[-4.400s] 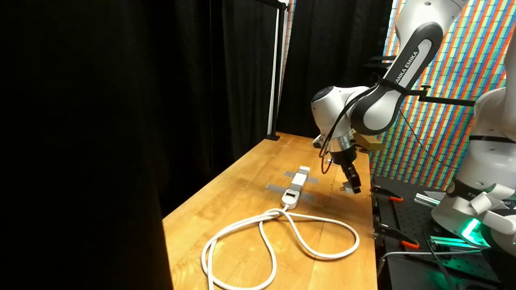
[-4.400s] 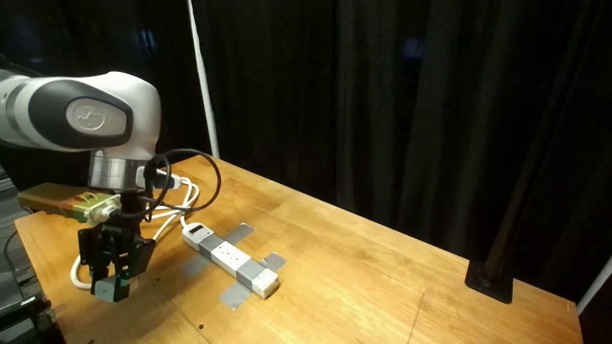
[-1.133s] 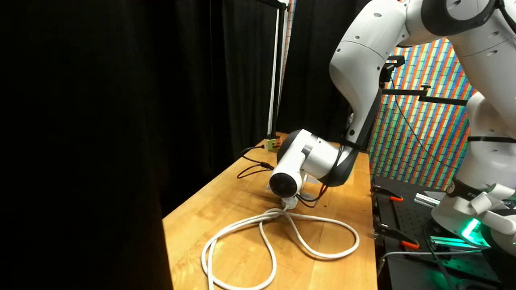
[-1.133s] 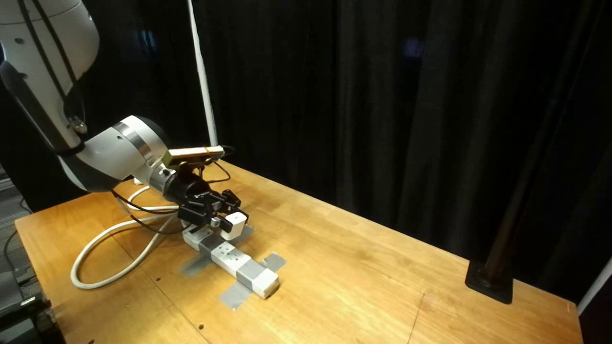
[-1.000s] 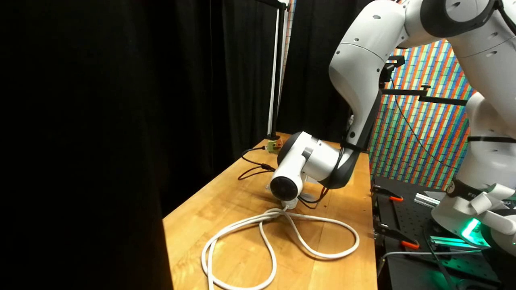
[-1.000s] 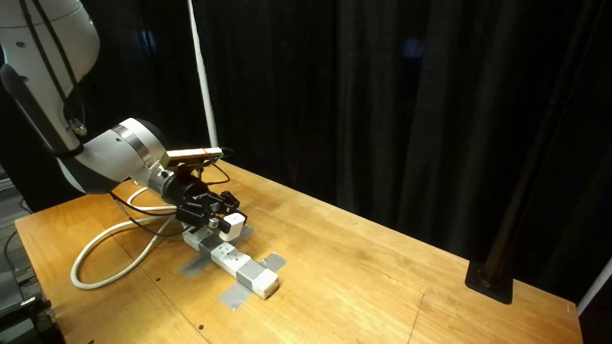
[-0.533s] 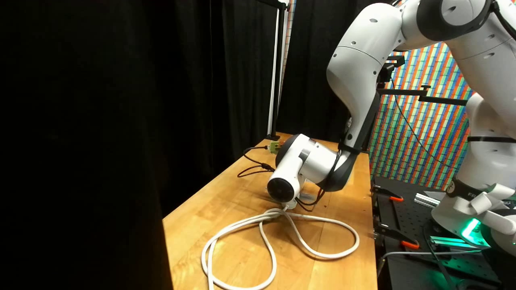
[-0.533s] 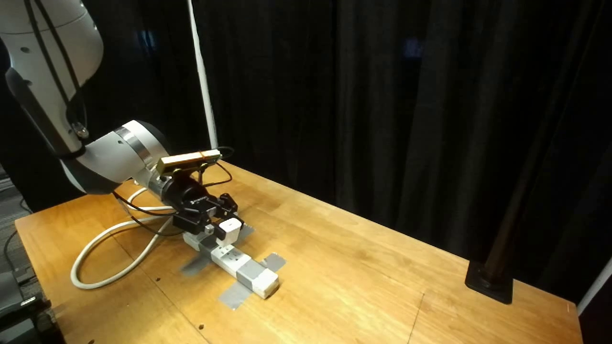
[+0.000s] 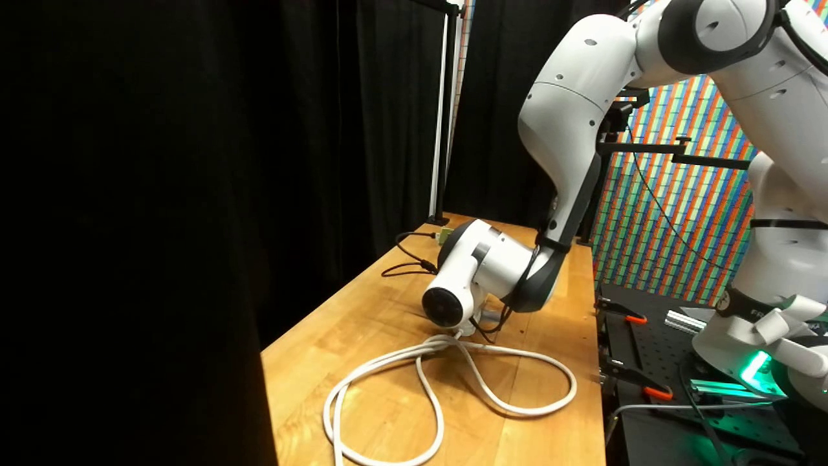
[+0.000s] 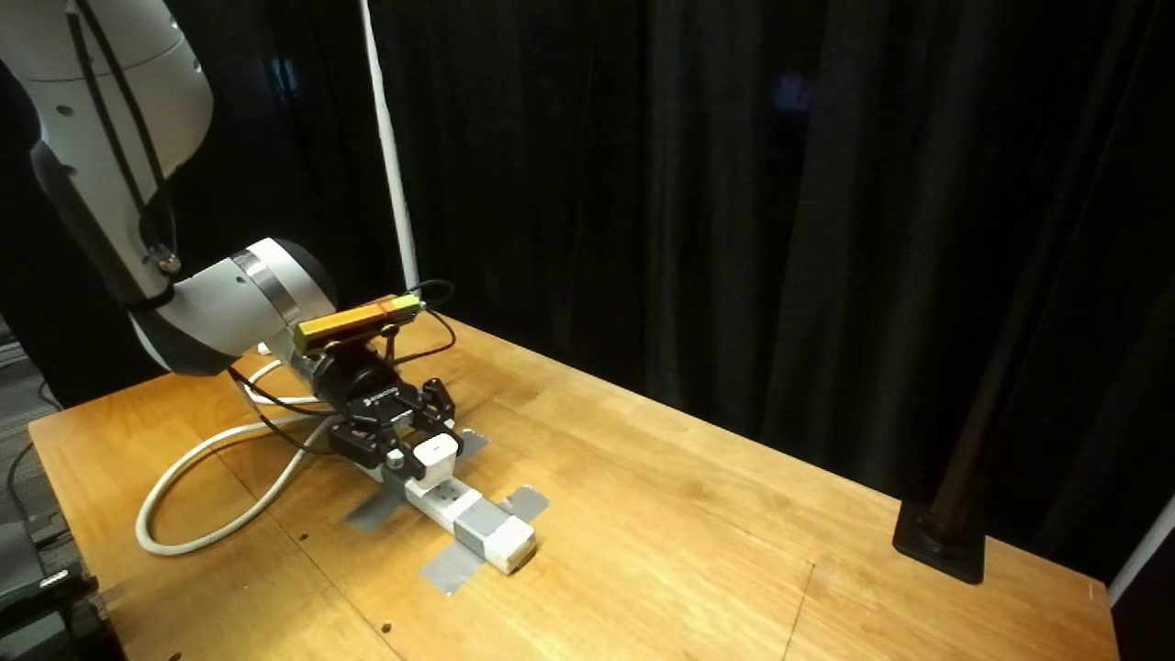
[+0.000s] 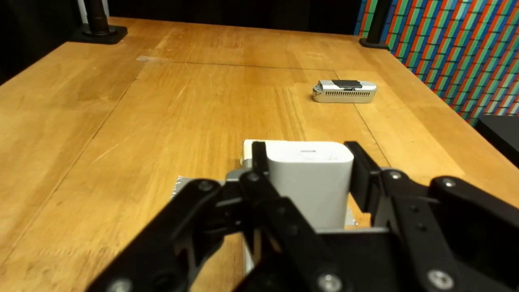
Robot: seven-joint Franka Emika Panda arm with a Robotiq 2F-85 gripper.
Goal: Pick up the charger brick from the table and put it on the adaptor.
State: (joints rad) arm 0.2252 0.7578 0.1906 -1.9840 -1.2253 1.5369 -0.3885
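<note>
The charger brick (image 10: 435, 459) is a small white block held upright between my fingertips, its slotted face up. It also shows in the wrist view (image 11: 312, 190). My gripper (image 10: 438, 455) is shut on it, one finger on each side, as the wrist view also shows (image 11: 308, 160). The adaptor (image 10: 509, 540) is a long white strip taped to the table. The brick stands over its socket section and covers part of the sockets. I cannot tell whether the brick touches the strip. The brick's underside is hidden. The arm hides most of the adaptor in an exterior view (image 9: 468, 330).
The thick white cable (image 9: 542, 412) lies in loops behind the gripper. Grey tape (image 10: 453, 567) holds the strip down. A small silver device (image 11: 344, 92) lies farther along the table. A black post base (image 10: 941, 542) stands near the edge. Clamps (image 9: 624, 314) grip the table edge.
Since about four seconds ago, my gripper has carried the brick from beside the adaptor to over it. In the last second the brick has moved lower and slightly sideways over the sockets.
</note>
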